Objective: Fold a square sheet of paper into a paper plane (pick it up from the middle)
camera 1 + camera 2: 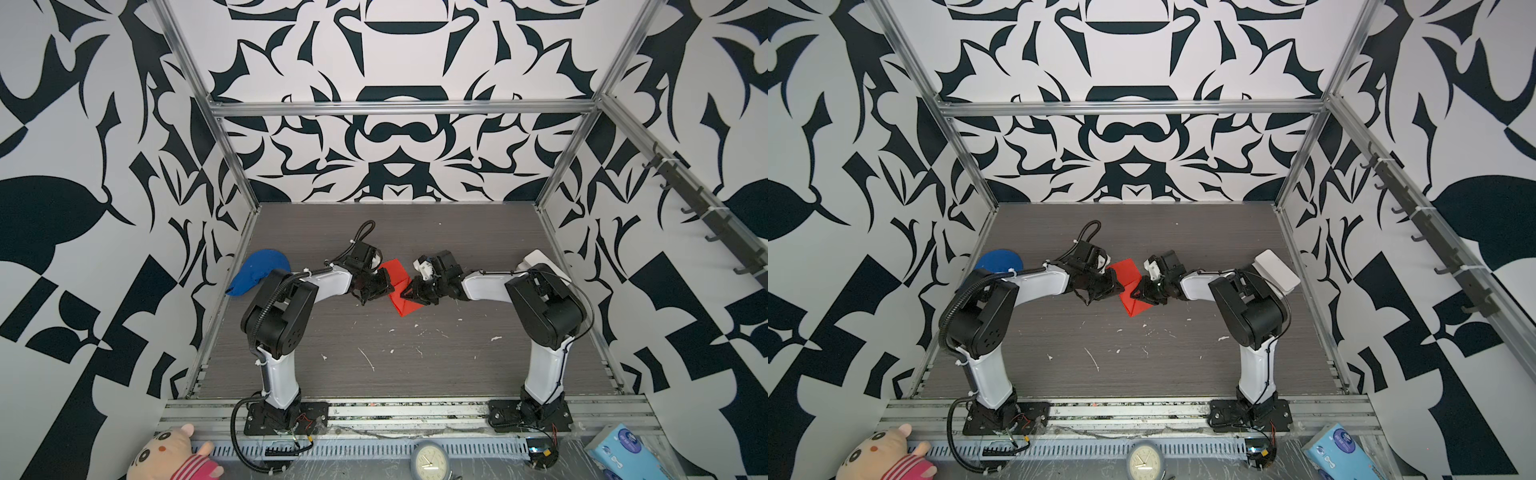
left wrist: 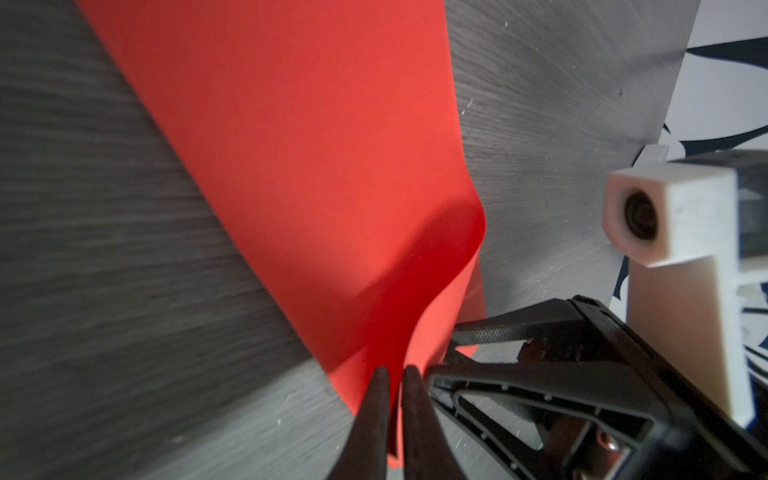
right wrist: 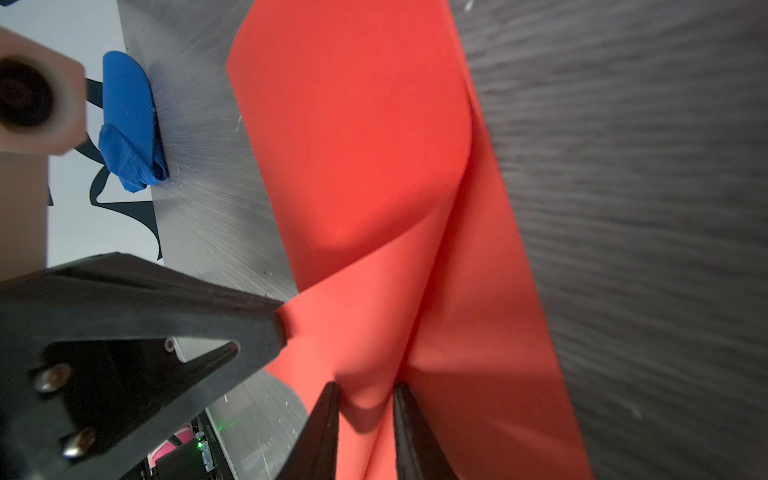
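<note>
My left tool (image 2: 392, 374) is clamped on the square sheet of paper (image 2: 291, 166); my right tool (image 3: 365, 388) is part open around its curled-over fold, probably to line up the layers for creasing.

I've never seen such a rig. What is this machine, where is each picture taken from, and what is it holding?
It is a robot with a left arm and a right arm, mounted at the near edge of a dark wood-grain table. Both top views look down on the scene; the other two come from a camera on each wrist, looking along the fingers. On the table lie a bright red square sheet of paper, partly folded, a blue cloth at the left and a white box at the right. The left gripper is shut on the paper's edge. The right gripper has its jaws apart with a raised fold between them; whether they press it is unclear.
</note>
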`<state>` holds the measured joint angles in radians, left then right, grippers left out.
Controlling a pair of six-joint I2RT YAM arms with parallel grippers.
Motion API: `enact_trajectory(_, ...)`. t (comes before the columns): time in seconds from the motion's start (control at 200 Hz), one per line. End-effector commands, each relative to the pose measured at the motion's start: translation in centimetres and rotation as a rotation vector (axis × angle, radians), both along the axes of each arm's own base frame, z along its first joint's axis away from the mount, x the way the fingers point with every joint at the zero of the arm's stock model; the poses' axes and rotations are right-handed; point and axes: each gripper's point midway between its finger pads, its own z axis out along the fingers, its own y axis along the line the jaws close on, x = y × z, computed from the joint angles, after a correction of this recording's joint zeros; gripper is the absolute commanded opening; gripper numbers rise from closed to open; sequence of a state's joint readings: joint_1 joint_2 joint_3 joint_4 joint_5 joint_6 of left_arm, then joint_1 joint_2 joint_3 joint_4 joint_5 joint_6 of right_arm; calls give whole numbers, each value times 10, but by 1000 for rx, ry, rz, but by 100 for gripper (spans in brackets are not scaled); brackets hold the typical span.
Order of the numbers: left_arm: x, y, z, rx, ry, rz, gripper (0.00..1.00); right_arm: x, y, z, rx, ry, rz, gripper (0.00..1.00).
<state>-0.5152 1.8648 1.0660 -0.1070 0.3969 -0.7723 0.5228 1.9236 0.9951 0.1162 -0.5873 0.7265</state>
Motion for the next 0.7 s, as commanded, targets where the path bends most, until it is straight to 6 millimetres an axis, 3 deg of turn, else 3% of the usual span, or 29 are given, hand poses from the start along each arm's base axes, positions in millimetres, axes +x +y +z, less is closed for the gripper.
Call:
enact_trajectory(0.0, -5, 4, -8, 15, 12, -22, 5, -6, -9, -15, -43, 40, -12, 28)
enact_trajectory(0.055, -4, 6, -8, 37, 3, -30, 0, -7, -9, -17, -50, 42, -8, 28)
enact_trajectory(0.695, 8, 9, -19, 126, -14, -78, 0, -15, -27, -41, -208, 59, 13, 30)
